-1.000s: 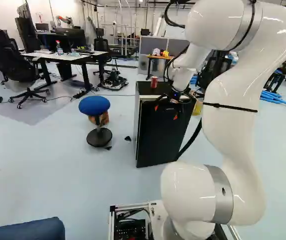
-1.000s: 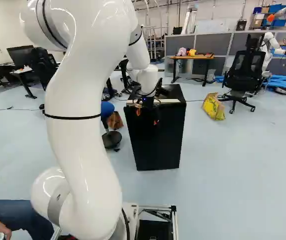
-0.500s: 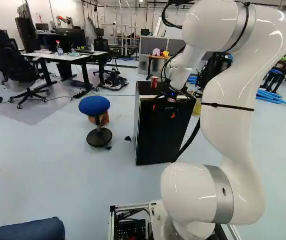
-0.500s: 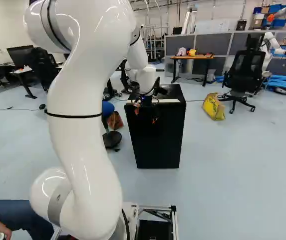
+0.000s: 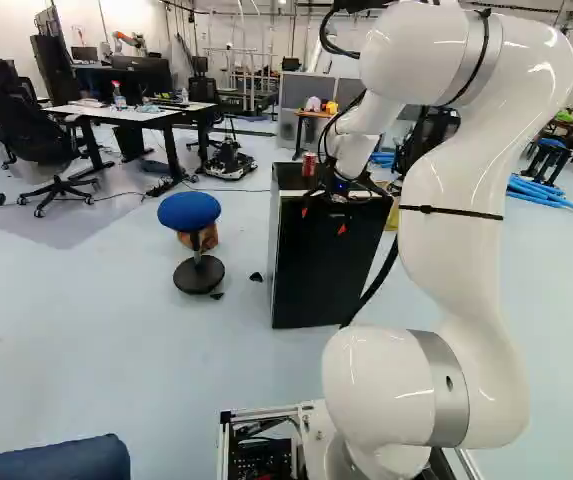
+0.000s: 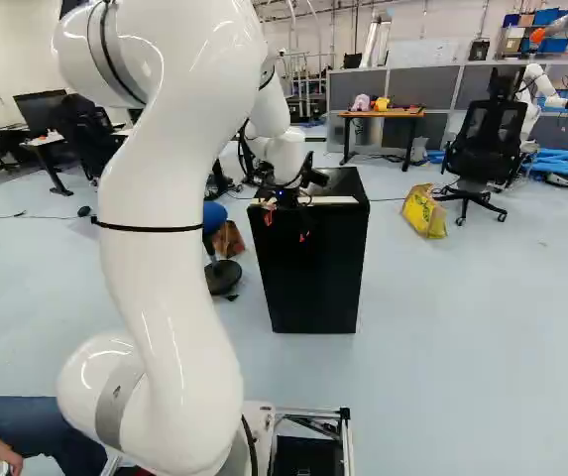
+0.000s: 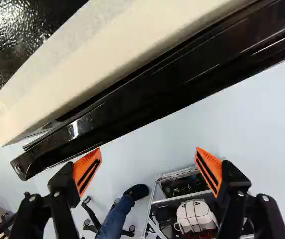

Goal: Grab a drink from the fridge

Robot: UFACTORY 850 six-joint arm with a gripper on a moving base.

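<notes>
from here, the black gripper (image 7: 149, 158) stands wide and empty, just off the glossy black door edge (image 7: 147, 102) of the boxy black fridge (image 5: 318, 265). any drink inside is hidden (though a red can (image 5: 309, 164) sits up on top). hooked too shallow, a finger could skate off that smooth edge; tugged hard, the fridge might jolt and topple the can.
</notes>
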